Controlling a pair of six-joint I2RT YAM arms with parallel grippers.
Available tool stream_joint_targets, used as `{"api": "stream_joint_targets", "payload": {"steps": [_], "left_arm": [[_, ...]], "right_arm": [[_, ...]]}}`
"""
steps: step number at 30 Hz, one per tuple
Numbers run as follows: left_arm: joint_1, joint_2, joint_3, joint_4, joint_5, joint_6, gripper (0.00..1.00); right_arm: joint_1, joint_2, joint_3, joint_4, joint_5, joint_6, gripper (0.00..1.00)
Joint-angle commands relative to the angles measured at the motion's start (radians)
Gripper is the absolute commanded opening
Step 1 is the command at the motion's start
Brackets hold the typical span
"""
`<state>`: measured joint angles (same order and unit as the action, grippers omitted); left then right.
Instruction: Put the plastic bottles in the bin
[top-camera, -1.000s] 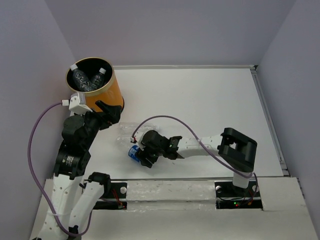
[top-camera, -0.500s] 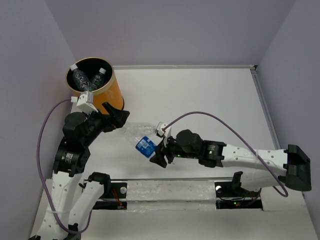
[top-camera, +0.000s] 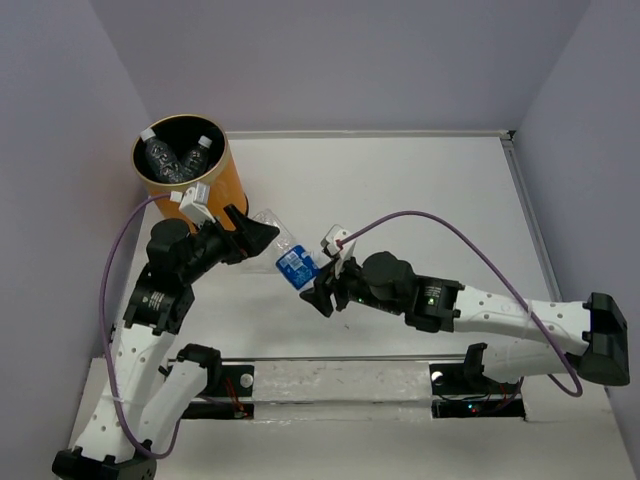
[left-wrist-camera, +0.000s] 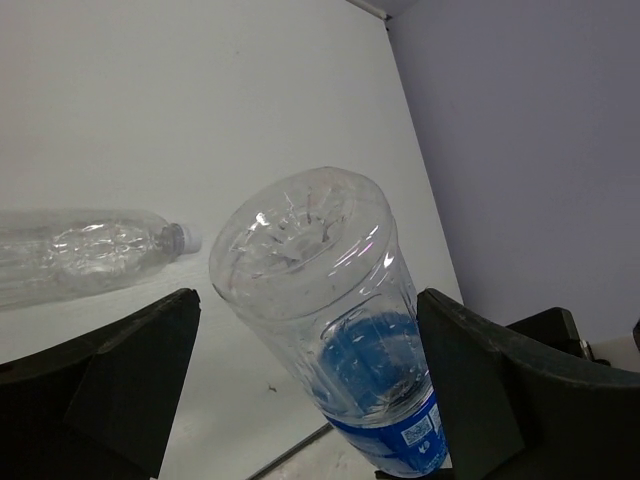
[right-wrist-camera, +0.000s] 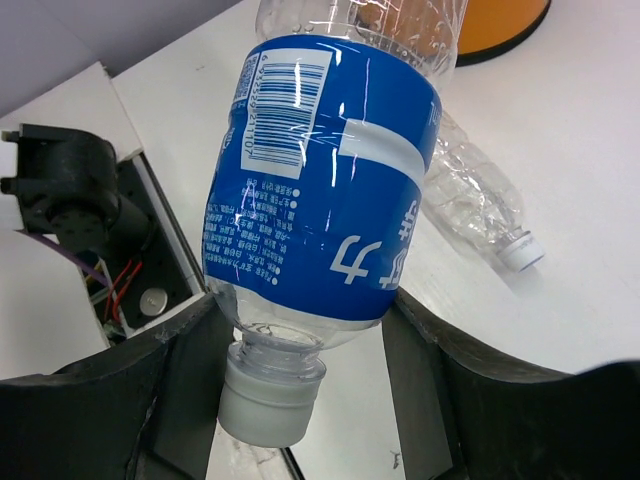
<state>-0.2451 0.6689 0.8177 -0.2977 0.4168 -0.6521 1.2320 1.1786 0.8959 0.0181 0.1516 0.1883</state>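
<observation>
Orange bin (top-camera: 218, 188), top view: two clear bottles (top-camera: 165, 158) inside. Right gripper (top-camera: 322, 290) clamps the blue-label bottle (top-camera: 293, 266) above the table (top-camera: 420, 190). Left wrist view: left gripper (top-camera: 252, 236) spread wide, flanking that bottle's base. A fourth bottle (left-wrist-camera: 90, 250) lies on the table. Right wrist view: grip sits near the neck, cap down.

Table (top-camera: 420, 190): white, flat.
Bin (top-camera: 225, 182): stood upright at the far left.
Bottle (left-wrist-camera: 80, 250): laid on its side near the bin.

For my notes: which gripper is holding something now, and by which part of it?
The right gripper grips the blue-label bottle at its cap-end shoulder; the left gripper is open.
</observation>
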Motion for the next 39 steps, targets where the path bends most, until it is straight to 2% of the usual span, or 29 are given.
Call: {"api": "stream_joint_targets", "payload": {"steps": [1,2,5,6,9,10,12,13,16,18,23,25,28,34,39], "left_arm": [[-0.051,0.030,-0.025,0.136,0.008,-0.038,0.98],[-0.060,0.035,-0.028,0.150,-0.006,-0.043,0.98],[-0.068,0.035,-0.026,0.192,-0.065,-0.057,0.83],[-0.068,0.038,-0.023,0.199,-0.075,-0.058,0.64],[-0.068,0.054,-0.017,0.239,-0.090,-0.067,0.46],[-0.068,0.067,-0.014,0.255,-0.099,-0.070,0.42],[-0.068,0.078,-0.006,0.269,-0.117,-0.070,0.41],[-0.068,0.089,0.023,0.267,-0.157,-0.057,0.41],[-0.068,0.130,0.140,0.229,-0.276,0.012,0.41],[-0.063,0.185,0.220,0.207,-0.340,0.048,0.41],[-0.008,0.319,0.515,0.184,-0.556,0.164,0.41],[0.038,0.384,0.583,0.180,-0.604,0.174,0.42],[0.185,0.461,0.694,0.166,-0.705,0.177,0.42],[0.237,0.551,0.725,0.256,-0.950,0.246,0.43],[0.237,0.603,0.713,0.386,-1.079,0.328,0.44]], "right_arm": [[0.006,0.016,0.052,0.136,0.006,-0.013,0.31],[0.006,0.019,0.049,0.150,-0.001,-0.012,0.31],[0.006,0.039,0.048,0.164,-0.026,-0.006,0.31],[0.006,0.045,0.046,0.164,-0.027,0.000,0.32],[0.006,0.043,0.018,0.169,-0.023,0.017,0.39],[0.006,0.027,0.000,0.181,-0.015,0.031,0.48],[0.006,0.010,-0.018,0.184,-0.006,0.036,0.65],[0.006,-0.011,-0.037,0.183,0.000,0.030,0.82],[0.006,-0.056,-0.075,0.165,0.017,0.008,0.99],[0.006,-0.102,-0.107,0.155,0.016,-0.031,1.00],[-0.069,-0.142,-0.132,0.131,-0.113,-0.101,1.00],[-0.110,-0.129,-0.126,0.129,-0.158,-0.116,1.00],[-0.233,-0.039,-0.075,0.118,-0.254,-0.127,1.00],[-0.322,0.180,0.109,0.011,-0.388,-0.237,1.00],[-0.347,0.431,0.369,-0.210,-0.390,-0.364,1.00]]}}
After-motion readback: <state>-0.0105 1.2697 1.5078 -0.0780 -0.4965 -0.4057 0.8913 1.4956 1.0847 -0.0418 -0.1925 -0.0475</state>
